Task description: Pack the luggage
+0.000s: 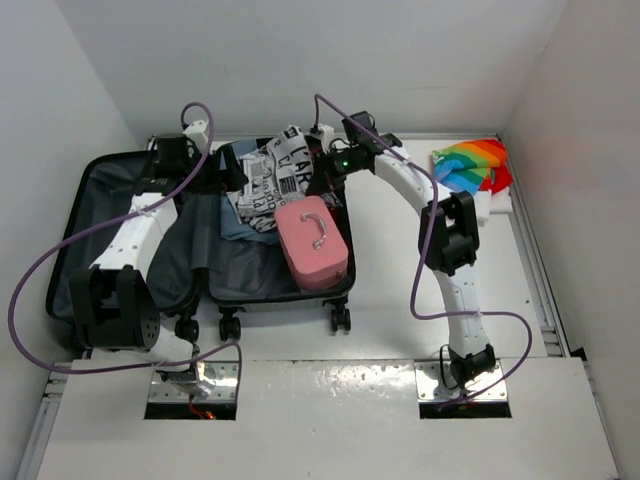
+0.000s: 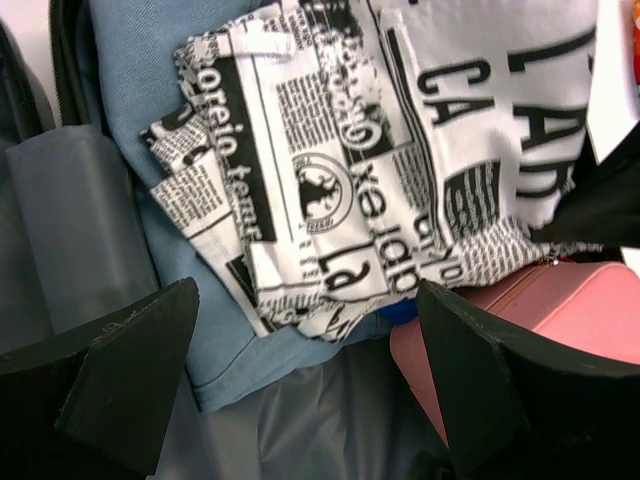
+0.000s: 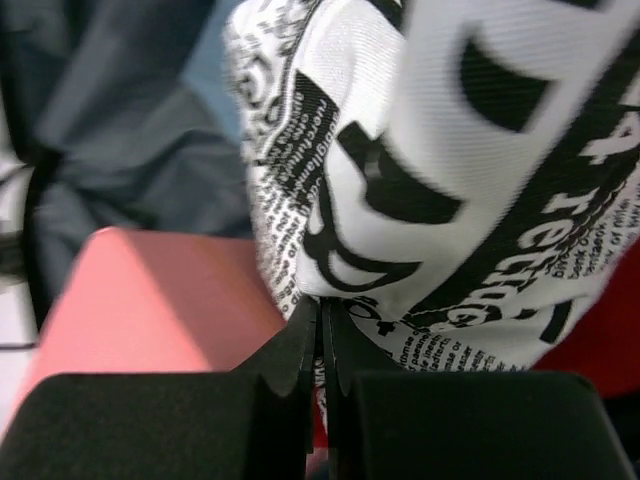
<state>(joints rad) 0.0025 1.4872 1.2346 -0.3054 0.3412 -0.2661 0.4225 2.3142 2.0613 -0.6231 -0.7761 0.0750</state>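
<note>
The luggage (image 1: 70, 235) lies open on the table's left, black lining up. In its right half lie a blue garment (image 1: 240, 222), a pink box case (image 1: 312, 243) and a newspaper-print cloth (image 1: 268, 178). My right gripper (image 1: 322, 172) is shut on the edge of that cloth (image 3: 450, 180), above the pink case (image 3: 150, 300). My left gripper (image 1: 232, 172) is open and empty, hovering over the blue garment (image 2: 150, 90) and the print cloth (image 2: 360, 170), with the pink case (image 2: 590, 310) by its right finger.
A rainbow-coloured folded cloth (image 1: 473, 165) lies at the table's back right on a white block. The suitcase's wheels (image 1: 230, 325) point toward the arms' bases. White walls close in on both sides.
</note>
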